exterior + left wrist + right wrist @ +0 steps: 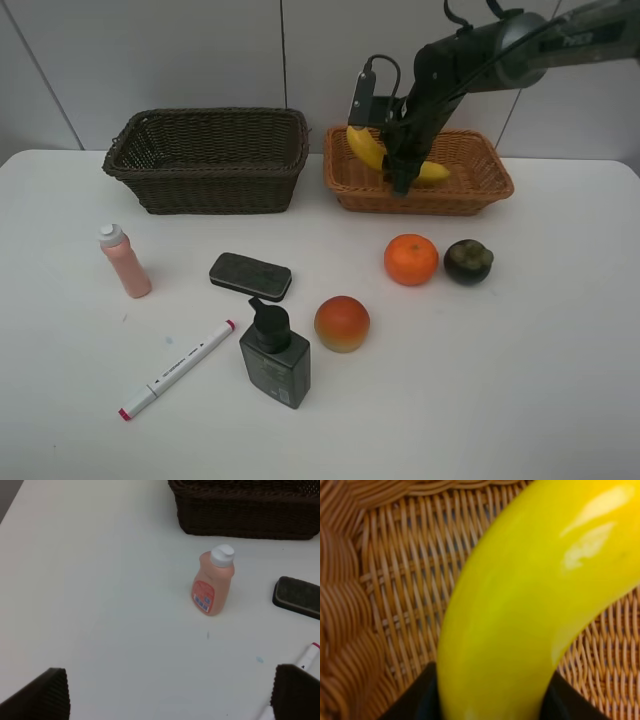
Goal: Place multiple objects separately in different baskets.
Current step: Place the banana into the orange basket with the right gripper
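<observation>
My right gripper is shut on the yellow banana, holding it over the orange-tan basket. The right wrist view shows the banana just above the basket's weave. On the table lie the orange, mangosteen, peach, pump bottle, eraser, marker and pink bottle. My left gripper is open above bare table, short of the pink bottle. The left arm is out of the high view.
The dark brown basket stands empty at the back left, next to the tan one. A white tiled wall rises right behind both baskets. The eraser and marker tip lie to one side of the pink bottle.
</observation>
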You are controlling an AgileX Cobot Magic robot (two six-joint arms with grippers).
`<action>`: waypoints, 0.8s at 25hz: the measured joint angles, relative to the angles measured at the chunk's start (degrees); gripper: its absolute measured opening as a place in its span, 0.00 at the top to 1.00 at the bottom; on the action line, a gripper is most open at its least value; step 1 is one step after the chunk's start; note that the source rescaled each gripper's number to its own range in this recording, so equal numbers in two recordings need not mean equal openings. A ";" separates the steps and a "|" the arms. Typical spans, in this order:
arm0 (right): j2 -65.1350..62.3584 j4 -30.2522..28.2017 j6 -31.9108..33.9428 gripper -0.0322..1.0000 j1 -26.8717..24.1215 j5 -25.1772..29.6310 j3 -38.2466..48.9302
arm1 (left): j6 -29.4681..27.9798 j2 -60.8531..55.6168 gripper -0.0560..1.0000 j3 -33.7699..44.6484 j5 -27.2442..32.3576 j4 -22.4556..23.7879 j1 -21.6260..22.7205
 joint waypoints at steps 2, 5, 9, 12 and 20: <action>0.00 0.28 0.06 0.87 0.00 -0.58 0.00 | 0.00 0.00 0.00 0.00 0.00 0.00 0.00; 0.00 1.61 0.10 0.27 0.00 -2.02 0.00 | 0.00 0.00 0.00 0.00 0.00 0.00 0.00; 0.00 2.25 0.10 0.02 -0.02 -2.18 0.00 | 0.00 0.00 0.00 0.00 0.00 0.00 0.00; 0.00 2.25 0.10 0.00 -0.02 -1.69 0.00 | 0.00 0.00 0.00 0.00 0.00 0.00 0.00; -1.28 2.18 0.10 0.00 -0.02 0.55 0.00 | 0.00 0.00 0.00 0.00 0.00 0.00 0.00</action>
